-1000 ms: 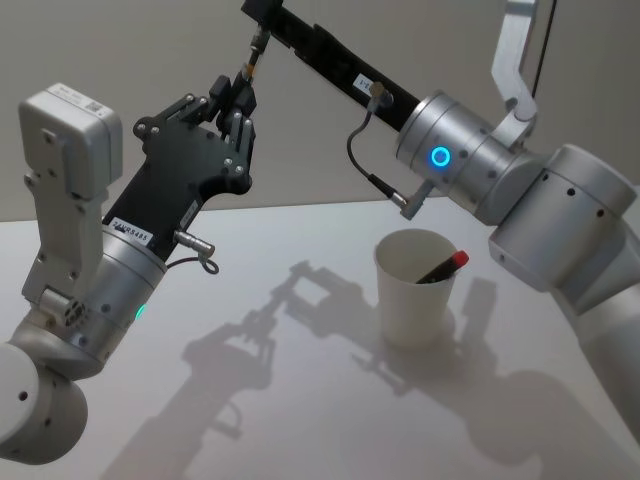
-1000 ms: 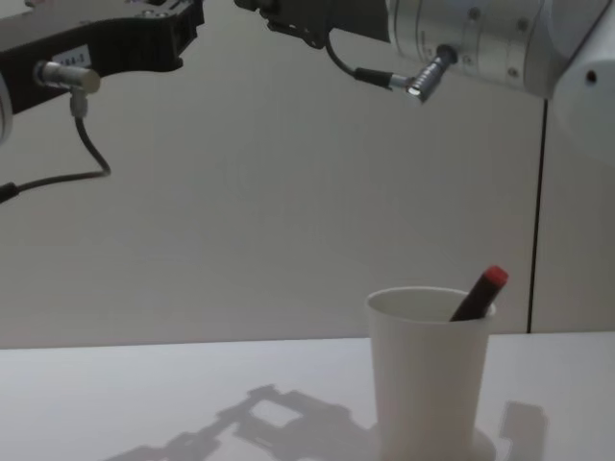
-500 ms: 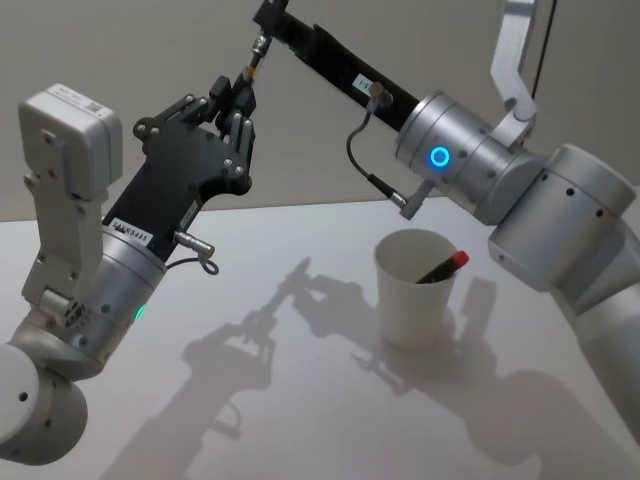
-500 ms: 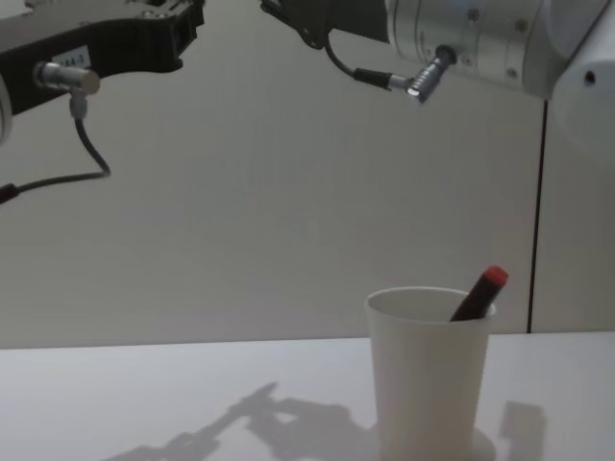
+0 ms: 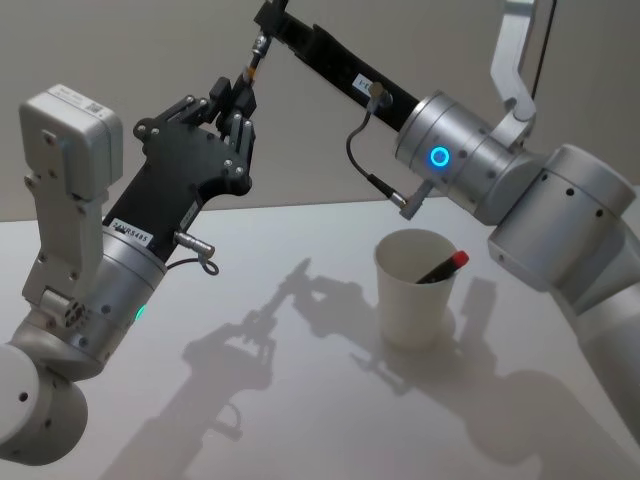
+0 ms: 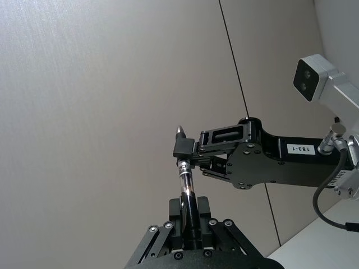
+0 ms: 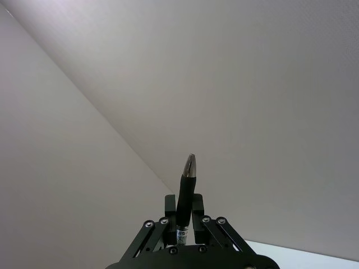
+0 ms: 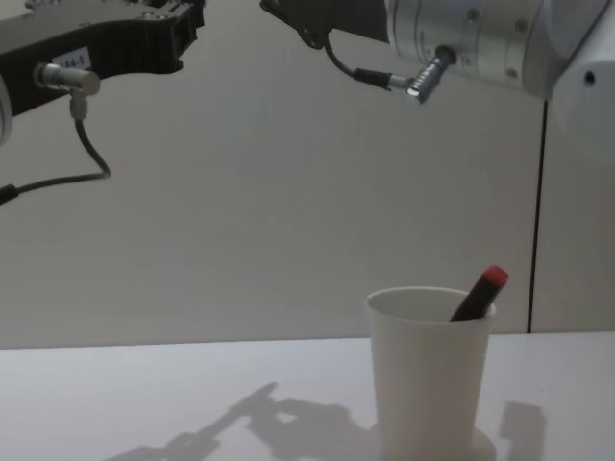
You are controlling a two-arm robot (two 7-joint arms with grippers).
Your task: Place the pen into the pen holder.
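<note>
The pen (image 6: pixel 187 190), a dark one with a metal tip, is up in the air well above the table, caught between my two grippers. The right gripper (image 7: pixel 183 205) is clamped on it near the tip end. In its wrist view the barrel sits tight between the two fingers and the pointed tip sticks out past them towards the wall. The left gripper (image 6: pixel 189 216) has the other end. From its wrist camera the barrel runs straight up out of the narrow gap between its fingers, which look pressed against it on both sides. So both sets of jaws are nearly closed, one on each end of the same pen, with a short bare stretch of barrel between them.

In the head view this meeting point is high at the top, left of centre. My left arm reaches up from the lower left and my right arm stretches across from the right.

Below and to the right of the grippers, well apart from them, the pen holder (image 5: pixel 413 290) stands upright on the white table (image 5: pixel 250 430). A red-capped pen (image 8: pixel 480 291) leans inside it against the right side of the rim, its cap poking above the edge.
</note>
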